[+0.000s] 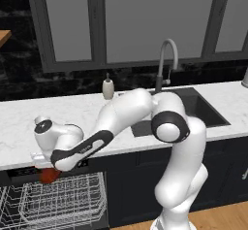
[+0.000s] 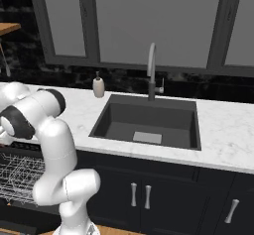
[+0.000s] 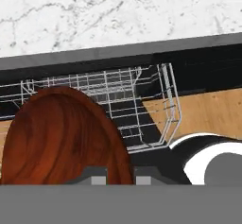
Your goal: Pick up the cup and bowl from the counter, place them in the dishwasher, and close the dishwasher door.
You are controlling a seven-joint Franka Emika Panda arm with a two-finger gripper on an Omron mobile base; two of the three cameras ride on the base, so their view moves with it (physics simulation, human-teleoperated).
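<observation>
The reddish-brown bowl [image 1: 48, 175] hangs just below the counter [image 1: 72, 112] edge, above the white wire rack [image 1: 63, 200] of the open dishwasher [image 1: 19, 173]. My gripper [image 1: 44, 169] reaches down past the counter's front edge at the far left and is shut on the bowl's rim. In the hand view the bowl [image 3: 61, 138] sits large at lower left, its edge between my gripper's [image 3: 123, 176] tips, with the rack [image 3: 118, 95] and wood floor beyond. The rack [image 2: 20, 174] also shows behind my arm. The cup is out of view. The dishwasher door is down, out of clear sight.
A beige soap dispenser [image 1: 107, 88] stands at the back of the counter, left of the faucet [image 1: 164, 59]. The dark sink [image 1: 203, 110] lies to the right. Dark cabinet doors [image 2: 149, 194] run under the sink [image 2: 149, 120].
</observation>
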